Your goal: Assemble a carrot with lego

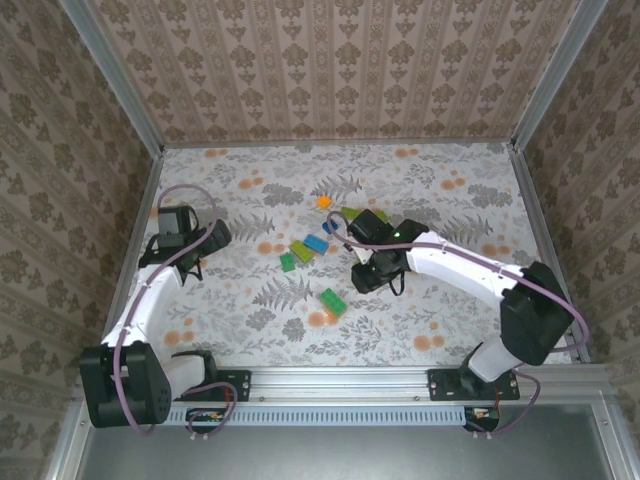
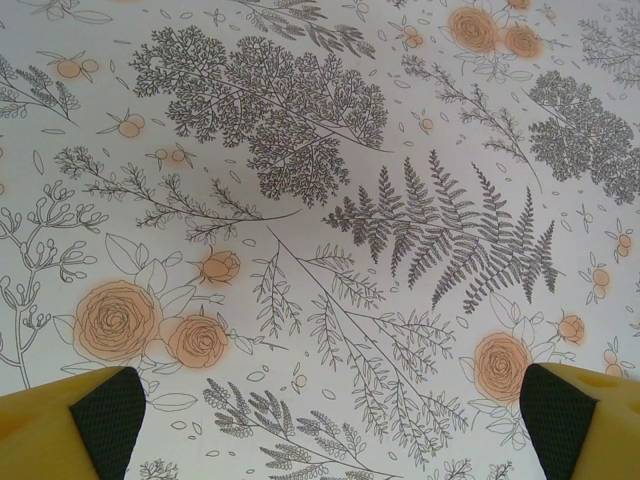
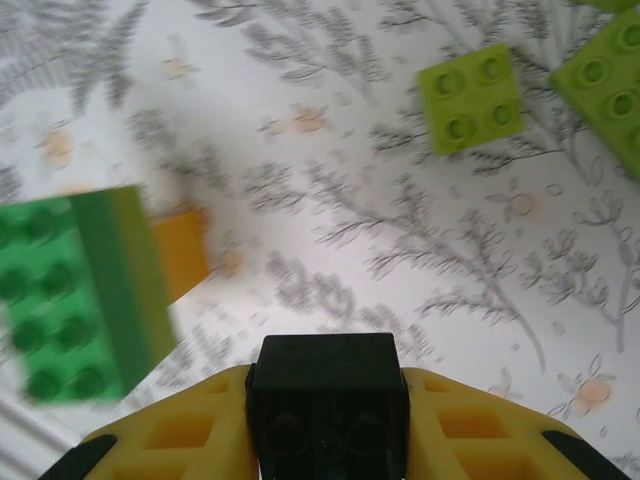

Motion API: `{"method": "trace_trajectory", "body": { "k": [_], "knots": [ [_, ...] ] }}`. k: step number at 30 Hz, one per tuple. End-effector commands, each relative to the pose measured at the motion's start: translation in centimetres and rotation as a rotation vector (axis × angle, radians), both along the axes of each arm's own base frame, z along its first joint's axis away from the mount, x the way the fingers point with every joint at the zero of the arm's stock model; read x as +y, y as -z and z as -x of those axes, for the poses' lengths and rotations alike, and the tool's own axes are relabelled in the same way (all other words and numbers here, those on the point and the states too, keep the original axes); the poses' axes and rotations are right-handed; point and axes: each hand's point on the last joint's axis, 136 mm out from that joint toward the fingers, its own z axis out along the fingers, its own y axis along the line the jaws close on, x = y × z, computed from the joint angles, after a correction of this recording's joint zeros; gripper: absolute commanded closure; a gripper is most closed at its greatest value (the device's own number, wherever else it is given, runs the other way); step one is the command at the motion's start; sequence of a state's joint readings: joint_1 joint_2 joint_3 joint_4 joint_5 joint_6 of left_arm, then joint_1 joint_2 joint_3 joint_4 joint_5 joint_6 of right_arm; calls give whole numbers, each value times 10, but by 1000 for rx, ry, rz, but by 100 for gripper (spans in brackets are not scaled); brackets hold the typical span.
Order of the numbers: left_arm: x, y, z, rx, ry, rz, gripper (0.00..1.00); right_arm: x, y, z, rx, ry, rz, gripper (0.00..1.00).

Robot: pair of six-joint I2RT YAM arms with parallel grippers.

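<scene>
The right gripper (image 3: 328,405) is clamped on a black brick (image 3: 328,380), which sits upright between its yellow fingers, above the floral table cover (image 1: 450,300). In the right wrist view, the carrot (image 3: 90,290) lies to the left of the fingers. So far it is a dark green studded block with a lime strip and an orange piece along one side, and it is blurred. Bare cloth separates it from the black brick. Farther ahead to the right is a lime two-by-two brick (image 3: 470,97), with a larger lime brick (image 3: 610,90) just beside it at the frame edge. From above, a blue brick (image 1: 316,243), two green bricks (image 1: 294,256) and a small orange brick (image 1: 323,201) lie scattered mid-table. The left gripper (image 2: 330,425) hangs spread wide over bare cloth, well apart from the bricks.
</scene>
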State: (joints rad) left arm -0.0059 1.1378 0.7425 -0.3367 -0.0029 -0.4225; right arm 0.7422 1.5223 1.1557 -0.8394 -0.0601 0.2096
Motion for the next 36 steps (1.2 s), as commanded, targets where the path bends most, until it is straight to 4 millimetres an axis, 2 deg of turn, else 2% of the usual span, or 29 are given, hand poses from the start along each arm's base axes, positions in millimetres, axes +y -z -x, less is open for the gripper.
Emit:
{"method": "trace_trajectory", "body": {
  "k": [1, 5, 17, 36],
  "knots": [
    [-2, -14, -8, -31, 21, -11, 0, 5, -24, 23, 49, -20, -22, 72],
    [-2, -14, -7, -30, 19, -13, 0, 26, -34, 34, 53, -77, -39, 72],
    [-2, -14, -7, -29, 22, -13, 0, 71, -20, 28, 62, -131, -41, 72],
    [-3, -15, -7, -31, 25, -12, 0, 83, 1, 26, 92, -149, -11, 72]
  ]
}}
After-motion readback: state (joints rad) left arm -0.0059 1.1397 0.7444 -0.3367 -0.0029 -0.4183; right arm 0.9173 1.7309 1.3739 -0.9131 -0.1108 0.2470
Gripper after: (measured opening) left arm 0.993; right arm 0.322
